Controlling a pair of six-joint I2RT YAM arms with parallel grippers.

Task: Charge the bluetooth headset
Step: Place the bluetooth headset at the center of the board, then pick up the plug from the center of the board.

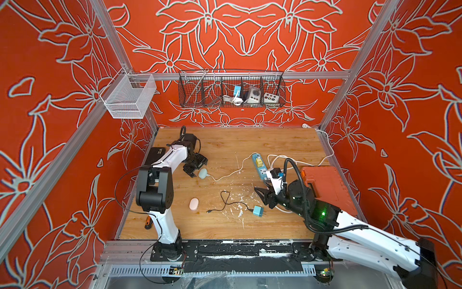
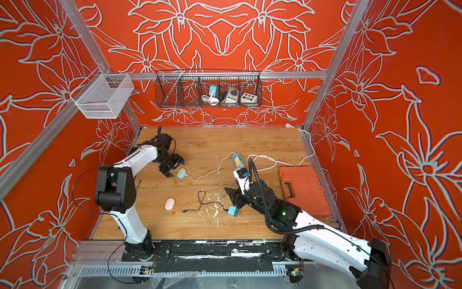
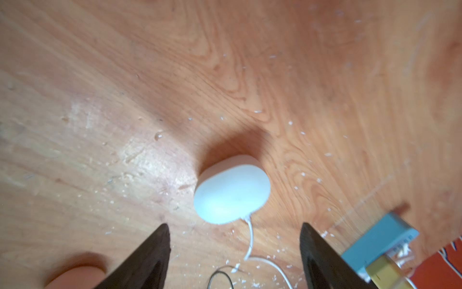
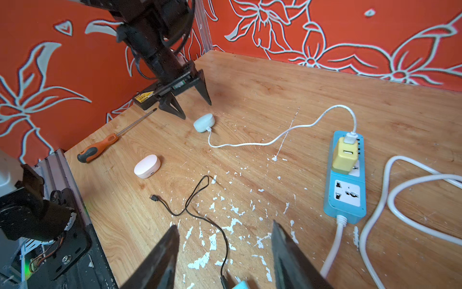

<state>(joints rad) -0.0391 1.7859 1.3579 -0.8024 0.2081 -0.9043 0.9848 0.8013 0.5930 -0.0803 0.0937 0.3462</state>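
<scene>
The left gripper point(image 3: 233, 226) is spread wide and holds nothing. Its fingertips point(image 3: 163, 226) stand apart from the pale case point(image 3: 232, 190), which sits on the table point(image 3: 100, 100) just beyond them. In both top views this gripper point(image 1: 197, 168) is well to the left of the power strip point(image 1: 262, 172), right beside the case point(image 1: 202, 173) point(image 2: 181, 173); whether it touches the case cannot be told there. The right wrist view shows it point(image 4: 197, 110) just off the case point(image 4: 204, 122), tips pointing down.

A white cable point(image 4: 275, 140) is plugged into the case. It snakes across the wood to a yellow adapter point(image 4: 345, 156) seated in the far end of the strip point(image 4: 346, 197).

The right gripper point(image 4: 225, 224) is also spread and empty. It hangs over the table on the near side of the strip point(image 2: 237, 160), a little to its left in both top views point(image 1: 263, 197).

A blue adapter point(image 1: 258, 211) lies just below it, nearer the front than the strip. A black cable point(image 4: 195, 197) loops from this adapter to a loose plug.

A pink case point(image 4: 147, 166) lies closed, well left of the strip and nearer the front. A screwdriver point(image 4: 100, 150) lies farther left still, by the table edge. An orange toolbox point(image 1: 325, 185) sits just right of the strip.
</scene>
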